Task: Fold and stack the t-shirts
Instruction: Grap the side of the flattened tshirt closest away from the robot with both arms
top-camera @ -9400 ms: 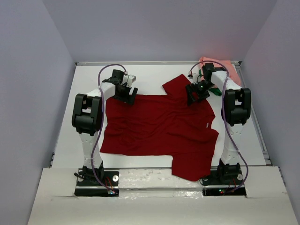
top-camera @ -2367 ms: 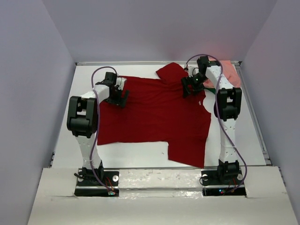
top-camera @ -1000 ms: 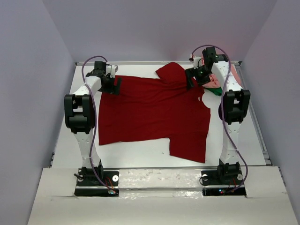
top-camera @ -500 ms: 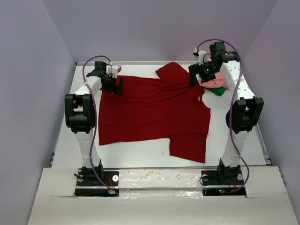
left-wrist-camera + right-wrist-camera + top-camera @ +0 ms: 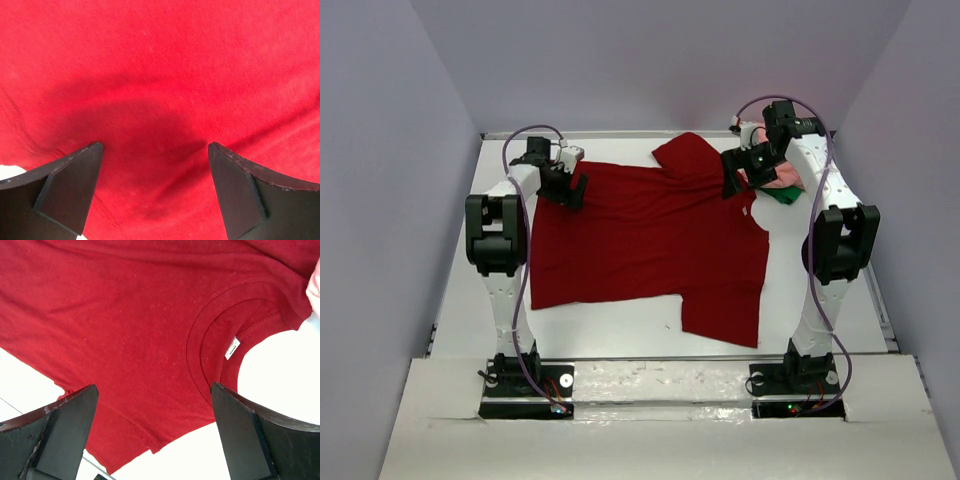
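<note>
Dark red t-shirt (image 5: 650,250) lies spread across the middle of the surface (image 5: 620,325), reaching from the left side to the right, with its collar (image 5: 210,340) toward the right edge.

Risks, as I judge them: on the left, a pinch taken too shallow could catch only the top layer, so the cloth would part and bunch when lifted. Further right, the sleeve by the far edge looks rumpled, and a fold carried over it would probably trap that crease. On the right, the salmon pink shirt (image 5: 782,177) and the green fabric (image 5: 782,195) are piled close against the red collar near the far right corner. A loose grab there could drag them along.

The left gripper (image 5: 565,185) hangs over the shirt's far left corner with its jaws spread wide and nothing between them. Its wrist view shows only red cloth and a dark shadow below, so it seems low, though I cannot tell whether it touches.

The right gripper (image 5: 732,180), equally wide and empty, sits over the collar end. From its own camera the neck label (image 5: 232,347) lies toward its right jaw, with bare surface beyond.
</note>
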`<state>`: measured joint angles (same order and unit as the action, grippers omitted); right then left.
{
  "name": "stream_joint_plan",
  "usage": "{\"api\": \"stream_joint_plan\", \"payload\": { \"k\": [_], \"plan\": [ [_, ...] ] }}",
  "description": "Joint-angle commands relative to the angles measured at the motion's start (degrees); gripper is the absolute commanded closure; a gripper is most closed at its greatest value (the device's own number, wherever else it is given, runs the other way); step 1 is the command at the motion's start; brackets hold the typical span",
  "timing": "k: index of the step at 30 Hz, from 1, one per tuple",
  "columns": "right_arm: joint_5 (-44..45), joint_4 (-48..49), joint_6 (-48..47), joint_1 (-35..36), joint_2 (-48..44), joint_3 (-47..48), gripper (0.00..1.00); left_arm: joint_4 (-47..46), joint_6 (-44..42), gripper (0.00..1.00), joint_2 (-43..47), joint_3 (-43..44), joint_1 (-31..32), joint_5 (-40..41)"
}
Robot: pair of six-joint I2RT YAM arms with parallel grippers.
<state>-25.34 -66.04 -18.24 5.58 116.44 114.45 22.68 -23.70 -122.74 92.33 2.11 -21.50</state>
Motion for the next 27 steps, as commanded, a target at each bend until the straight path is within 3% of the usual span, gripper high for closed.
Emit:
{"api": "stream_joint_plan", "payload": {
  "k": [1,12,27],
  "plan": [
    [-0.4,0.4,-0.2,-0.3,-2.1,-0.3,0.00,2.0,-1.4,0.01,-2.1,5.7,-0.5,-2.0],
    [1.1,-0.1,-0.6,-0.3,-0.9,-0.8,0.00,5.7,-0.9,0.01,-11.1,17.3,-1.5,1.1],
    [1.4,-0.6,-0.9,-0.3,2.3,0.6,0.00,6.5,-0.8,0.01,-11.2,17.6,-5.9,6.3]
  ]
}}
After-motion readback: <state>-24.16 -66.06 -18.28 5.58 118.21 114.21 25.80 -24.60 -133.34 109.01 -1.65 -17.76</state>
